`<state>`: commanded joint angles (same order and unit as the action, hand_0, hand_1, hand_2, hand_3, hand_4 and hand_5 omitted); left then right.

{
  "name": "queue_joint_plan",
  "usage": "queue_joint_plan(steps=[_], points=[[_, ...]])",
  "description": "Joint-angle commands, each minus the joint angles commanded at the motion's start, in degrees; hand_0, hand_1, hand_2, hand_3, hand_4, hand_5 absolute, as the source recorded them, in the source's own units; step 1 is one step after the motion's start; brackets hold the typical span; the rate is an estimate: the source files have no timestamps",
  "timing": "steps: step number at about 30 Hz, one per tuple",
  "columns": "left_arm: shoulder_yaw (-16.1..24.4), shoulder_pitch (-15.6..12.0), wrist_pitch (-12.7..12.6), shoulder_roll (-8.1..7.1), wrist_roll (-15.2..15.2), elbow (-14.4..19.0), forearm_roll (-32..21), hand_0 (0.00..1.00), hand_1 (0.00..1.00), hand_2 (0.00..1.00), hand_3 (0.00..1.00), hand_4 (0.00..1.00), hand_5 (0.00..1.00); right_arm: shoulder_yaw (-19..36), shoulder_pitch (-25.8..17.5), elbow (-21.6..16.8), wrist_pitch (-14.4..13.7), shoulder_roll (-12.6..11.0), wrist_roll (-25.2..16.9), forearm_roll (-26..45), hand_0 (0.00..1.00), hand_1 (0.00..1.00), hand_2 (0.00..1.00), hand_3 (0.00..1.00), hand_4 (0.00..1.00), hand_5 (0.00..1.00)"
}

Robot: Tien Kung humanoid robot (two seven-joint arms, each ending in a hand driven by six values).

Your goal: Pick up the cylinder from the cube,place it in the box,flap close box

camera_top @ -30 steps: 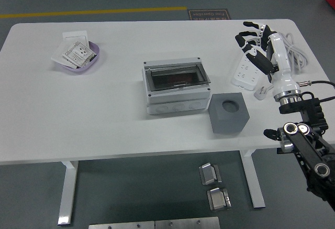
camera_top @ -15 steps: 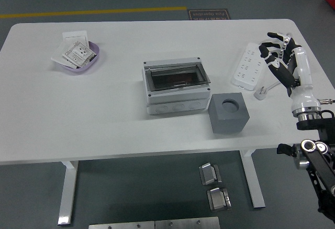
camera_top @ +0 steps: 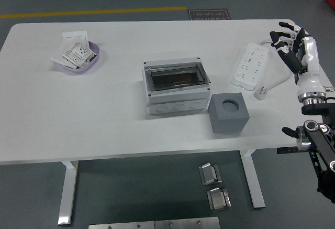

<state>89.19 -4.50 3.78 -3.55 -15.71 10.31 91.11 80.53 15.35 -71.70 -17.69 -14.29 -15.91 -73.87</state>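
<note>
A grey cube (camera_top: 228, 112) with a round hole in its top sits right of centre on the white table (camera_top: 104, 113). No cylinder shows on it or elsewhere. Just left of the cube stands the light grey box (camera_top: 176, 87), its transparent flap lying shut over the top. My right hand (camera_top: 289, 40) hovers over the table's far right edge, fingers spread and holding nothing, well apart from the cube. The left arm is out of the picture.
A white power strip (camera_top: 250, 66) with its cord and plug (camera_top: 260, 92) lies between the cube and my right hand. A purple bowl (camera_top: 78, 57) holding paper packets sits at the far left. Metal parts lie on the floor under the table.
My right hand has drawn back to the right, from above the power strip to the table's right edge. The box, cube and other objects have not moved.
</note>
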Motion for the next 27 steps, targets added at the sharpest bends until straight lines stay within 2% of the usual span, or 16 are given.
queue_joint_plan(steps=[3, 8, 9, 13, 15, 27], points=[[-0.06, 0.32, 0.01, -0.20, -0.01, 0.00, -0.27, 0.676, 0.682, 0.584, 0.645, 0.611, 0.397, 0.09, -0.44, 0.35, -0.10, -0.84, 0.11, 1.72, 0.615, 0.470, 0.612, 0.710, 0.917, 0.612], [-0.31, 0.60, -0.03, -0.62, 0.06, 0.00, -0.78, 0.676, 0.682, 0.584, 0.645, 0.611, 0.397, 0.39, -5.52, -4.14, -0.21, -2.46, 0.69, 2.86, 0.615, 0.470, 0.612, 0.710, 0.917, 0.612], [-0.31, 0.59, -0.05, -0.74, 0.07, 0.00, -0.83, 0.677, 0.682, 0.584, 0.646, 0.611, 0.397, 0.46, -6.78, -5.20, -0.26, -2.59, 0.80, 2.83, 0.617, 0.471, 0.609, 0.710, 0.891, 0.617], [-0.17, 0.41, -0.08, -1.04, 0.00, 0.00, -0.67, 0.677, 0.682, 0.584, 0.646, 0.611, 0.397, 0.14, -8.92, -7.22, -0.38, -2.52, 1.15, 2.50, 0.617, 0.471, 0.609, 0.710, 0.891, 0.617], [-0.12, 0.40, -0.06, -1.09, -0.04, 0.00, -0.59, 0.677, 0.682, 0.584, 0.645, 0.612, 0.399, -0.27, -8.92, -7.39, -0.40, -2.48, 1.29, 2.39, 0.615, 0.471, 0.606, 0.709, 0.854, 0.596], [0.19, 0.77, 0.17, -1.07, 0.06, 0.00, 0.08, 0.677, 0.682, 0.587, 0.647, 0.617, 0.401, -1.27, -5.49, -6.77, -0.28, -1.71, 1.47, 0.94, 0.613, 0.468, 0.603, 0.690, 0.812, 0.574]])
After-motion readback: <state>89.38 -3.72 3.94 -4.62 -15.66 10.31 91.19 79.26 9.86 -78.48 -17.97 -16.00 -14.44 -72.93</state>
